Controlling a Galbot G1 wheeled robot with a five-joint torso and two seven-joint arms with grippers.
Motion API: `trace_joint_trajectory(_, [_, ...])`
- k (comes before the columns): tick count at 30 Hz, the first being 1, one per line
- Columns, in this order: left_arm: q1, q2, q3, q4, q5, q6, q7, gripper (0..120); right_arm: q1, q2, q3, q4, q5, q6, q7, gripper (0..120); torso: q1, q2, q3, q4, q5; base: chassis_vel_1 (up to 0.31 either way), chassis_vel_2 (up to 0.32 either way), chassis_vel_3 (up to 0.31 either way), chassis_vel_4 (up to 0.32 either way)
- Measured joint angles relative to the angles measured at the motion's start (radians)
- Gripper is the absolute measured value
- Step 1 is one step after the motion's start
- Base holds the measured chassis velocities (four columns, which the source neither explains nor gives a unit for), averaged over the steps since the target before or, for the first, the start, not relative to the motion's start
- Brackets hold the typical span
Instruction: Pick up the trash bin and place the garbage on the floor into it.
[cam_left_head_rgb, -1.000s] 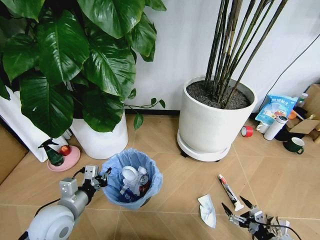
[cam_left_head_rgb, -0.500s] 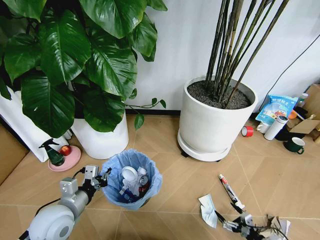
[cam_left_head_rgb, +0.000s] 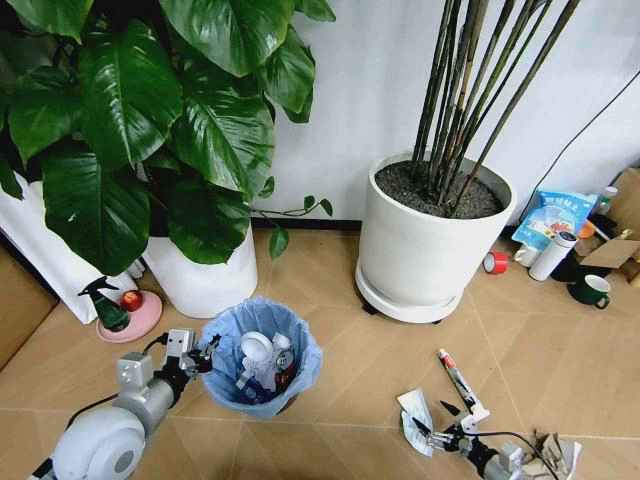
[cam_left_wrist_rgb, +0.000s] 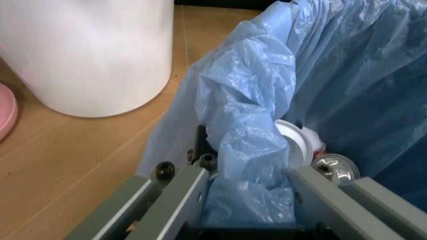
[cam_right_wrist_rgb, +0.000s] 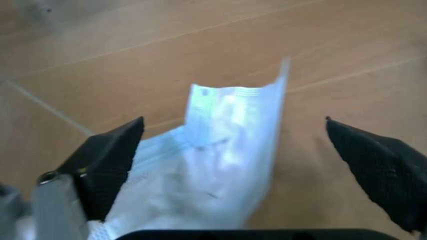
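Two grippers at work. Right gripper (cam_left_head_rgb: 436, 419) low over the floor (cam_left_head_rgb: 350, 330), fingers spread wide, nothing held. Right wrist view: its black fingertips (cam_right_wrist_rgb: 110, 160) straddle the white wrapper (cam_right_wrist_rgb: 213, 165), which lies flat on the tiles between them; contact with either tip can't be told. Head view puts that wrapper (cam_left_head_rgb: 411, 418) just at the gripper's tips, on the floor to the right of the bin. White tube (cam_left_head_rgb: 459, 383) with a red end lies beside it, a little farther from the robot, near the gripper's upper finger.

Left gripper (cam_left_head_rgb: 200, 356) is clamped on the rim of the trash bin (cam_left_head_rgb: 262, 352), at the bin's left side. Left wrist view: grey fingers (cam_left_wrist_rgb: 183, 197) pinch a bunched fold of the blue bag (cam_left_wrist_rgb: 253, 150) over the rim. Bin sits on the floor in front of the robot, between the two white plant pots and nearer than both. Inside it: a white disc (cam_left_head_rgb: 257, 347), some crumpled white paper and a red piece.

Left pot (cam_left_head_rgb: 205, 280) with the big leafy plant stands just behind the bin; right pot (cam_left_head_rgb: 425, 250) with bare stalks is well apart, farther right. Green spray bottle (cam_left_head_rgb: 106, 306) sits on a pink dish (cam_left_head_rgb: 135, 318) left of the bin. Clutter by the far right wall: blue bag, red tape roll, green mug.
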Motion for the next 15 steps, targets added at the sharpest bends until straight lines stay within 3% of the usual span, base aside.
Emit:
trace_joint_trajectory(4, [0.0, 0.0, 0.0, 0.003, -0.002, 0.0, -0.001, 1, 0.011, 0.003, -0.014, -0.014, -0.005, -0.002, -0.003, 84, 0.0, 0.0, 0.0, 0.0, 0.0001, 0.0, 0.0, 0.0, 0.0])
trace_joint_trajectory(8, [-0.002, 0.003, -0.001, 0.005, -0.006, 0.0, -0.001, 1, 0.014, -0.001, -0.016, -0.024, -0.005, -0.003, -0.004, 63, 0.0, 0.0, 0.0, -0.0001, -0.0001, 0.0, 0.0, 0.0, 0.0])
trace_joint_trajectory(10, [-0.003, 0.003, -0.001, 0.006, -0.007, 0.0, -0.001, 1, 0.014, -0.002, -0.015, -0.024, -0.005, -0.003, -0.004, 60, 0.0, 0.0, 0.0, -0.0001, -0.0001, 0.0, 0.0, 0.0, 0.0])
trace_joint_trajectory(15, [-0.004, 0.003, 0.0, 0.008, -0.007, 0.0, -0.002, 1, 0.012, -0.003, -0.014, -0.02, 0.001, -0.002, -0.004, 39, 0.0, 0.0, 0.0, -0.0001, 0.0, 0.0, 0.0, 0.0, 0.0])
